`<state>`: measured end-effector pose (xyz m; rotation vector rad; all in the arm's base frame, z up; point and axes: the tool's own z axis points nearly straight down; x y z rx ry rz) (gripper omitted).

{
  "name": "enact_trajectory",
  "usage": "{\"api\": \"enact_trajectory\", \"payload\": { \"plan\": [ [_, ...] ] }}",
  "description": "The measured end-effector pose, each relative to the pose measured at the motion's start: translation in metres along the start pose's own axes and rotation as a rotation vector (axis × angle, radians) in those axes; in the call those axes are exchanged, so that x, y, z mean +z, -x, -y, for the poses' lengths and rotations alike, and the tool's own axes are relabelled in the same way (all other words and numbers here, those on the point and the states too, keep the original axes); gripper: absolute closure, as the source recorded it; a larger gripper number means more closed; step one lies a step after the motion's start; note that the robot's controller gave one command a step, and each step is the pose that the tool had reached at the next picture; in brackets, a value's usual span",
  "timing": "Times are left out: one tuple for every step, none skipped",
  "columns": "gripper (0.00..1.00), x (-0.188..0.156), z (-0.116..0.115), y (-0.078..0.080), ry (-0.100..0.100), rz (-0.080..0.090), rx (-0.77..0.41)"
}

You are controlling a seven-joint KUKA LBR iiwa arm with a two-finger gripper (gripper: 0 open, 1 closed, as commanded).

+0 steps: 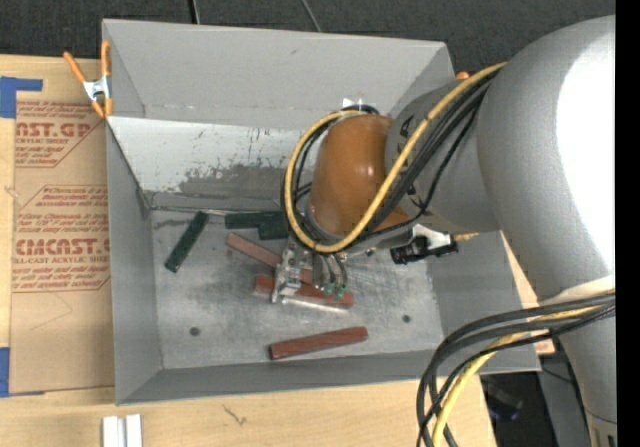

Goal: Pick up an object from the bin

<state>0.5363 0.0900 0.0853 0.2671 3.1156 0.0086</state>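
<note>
The gripper [303,285] is reaching down to the floor of the grey metal bin [200,150], a little below the middle of the frame. The arm [540,155] is coming in from the right, with its orange cover [350,170] and looping cables [297,180] sitting just above the gripper in the picture.

The gripper's tip is sitting on or just over a short reddish-brown bar [266,285]; this bar is lying flat on the floor, with one end showing at the gripper's left and the other end poking out at its lower right. Whether the jaws are spread, pressed together or pinching this bar cannot be told, since the gripper's own body is covering that spot.

A slanted reddish-brown bar [250,248] is lying just to the upper left, its lower end running in under the gripper. A dark green block [262,225] is lying above that, near the foot of the back wall; a dark green bar [186,241] is lying tilted at the left of the floor, well apart from the gripper. A long reddish-brown bar [318,343] is lying nearly level towards the lower edge of the floor, below the gripper and apart from it.
</note>
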Motion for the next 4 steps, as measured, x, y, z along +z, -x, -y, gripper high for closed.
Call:
{"api": "enact_trajectory", "payload": {
  "plan": [
    [1.00,-0.003,0.001,-0.002,-0.005,-0.011,0.000],
    [1.00,-0.022,0.002,-0.005,-0.009,-0.023,0.000],
    [1.00,-0.050,0.001,-0.003,-0.006,-0.015,0.000],
    [1.00,-0.063,0.001,-0.002,-0.005,-0.012,-0.001]
  ]
}}
